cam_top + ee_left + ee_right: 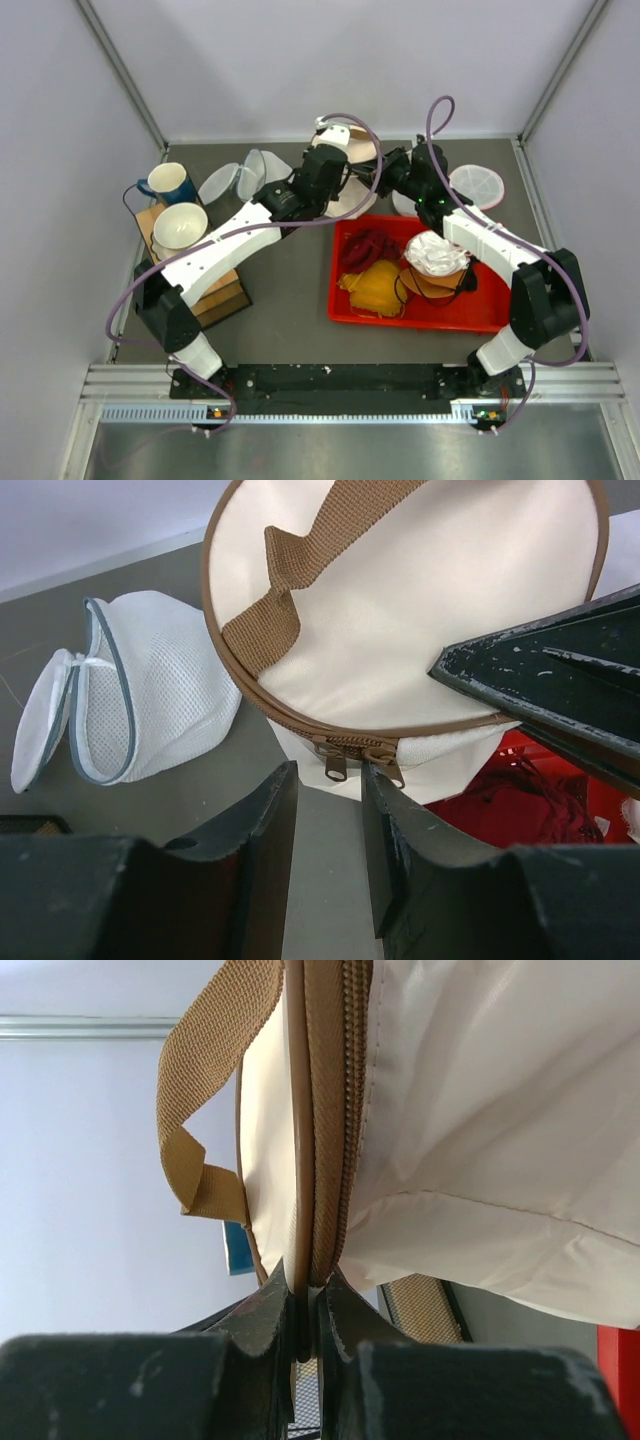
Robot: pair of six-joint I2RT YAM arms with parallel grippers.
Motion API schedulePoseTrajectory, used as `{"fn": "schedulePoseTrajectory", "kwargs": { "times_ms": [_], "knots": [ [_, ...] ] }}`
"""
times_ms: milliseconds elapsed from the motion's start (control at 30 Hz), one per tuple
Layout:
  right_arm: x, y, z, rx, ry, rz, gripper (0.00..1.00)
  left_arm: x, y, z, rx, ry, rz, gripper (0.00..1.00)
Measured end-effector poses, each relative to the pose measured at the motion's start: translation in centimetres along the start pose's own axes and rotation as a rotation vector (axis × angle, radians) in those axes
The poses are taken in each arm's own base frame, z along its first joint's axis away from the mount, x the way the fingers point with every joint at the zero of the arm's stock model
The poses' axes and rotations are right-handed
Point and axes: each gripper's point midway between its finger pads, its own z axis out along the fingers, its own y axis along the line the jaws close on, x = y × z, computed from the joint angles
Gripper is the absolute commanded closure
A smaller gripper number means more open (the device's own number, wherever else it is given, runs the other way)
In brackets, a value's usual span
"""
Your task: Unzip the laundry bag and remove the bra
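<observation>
I am stretching both arms forward and inward, wrists close together. My left gripper (330, 780) is hanging with jaws parted on nothing, and my right gripper (305, 1295) is pinching the laundry bag (480, 1110) by its edge.

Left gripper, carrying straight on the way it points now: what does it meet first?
The two brown zipper pulls hanging at the lower rim of the laundry bag sit just beyond the left gripper, in line with its open jaws. Depth is unclear, but nothing shows between.
</observation>
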Motion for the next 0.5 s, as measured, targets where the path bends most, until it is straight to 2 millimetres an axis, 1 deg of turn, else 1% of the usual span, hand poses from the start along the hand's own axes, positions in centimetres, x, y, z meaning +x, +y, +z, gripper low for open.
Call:
{"fn": "schedulePoseTrajectory", "kwargs": {
  "times_ms": [33,133,367,400,433,500],
  "knots": [
    [-0.03,-0.01,0.00,0.000,-0.001,0.000,1.00,0.17,-0.06,0.15,-0.001,0.004,0.005,0.61],
    [-0.21,-0.04,-0.02,0.001,-0.004,0.000,1.00,0.38,-0.13,0.29,-0.001,0.014,0.012,0.64],
    [-0.19,-0.02,-0.02,0.000,-0.003,0.001,1.00,0.36,-0.38,0.29,0.012,0.015,0.009,0.78],
    [-0.19,-0.02,-0.02,0.000,-0.003,0.000,1.00,0.36,-0.41,0.29,0.013,0.015,0.009,0.80],
    [-0.18,-0.02,-0.03,0.000,-0.003,0.000,1.00,0.34,-0.43,0.29,0.014,0.015,0.009,0.89],
    [-0.18,-0.02,-0.03,0.000,-0.003,0.000,1.00,0.32,-0.46,0.29,0.016,0.014,0.007,0.98]
  ]
}}
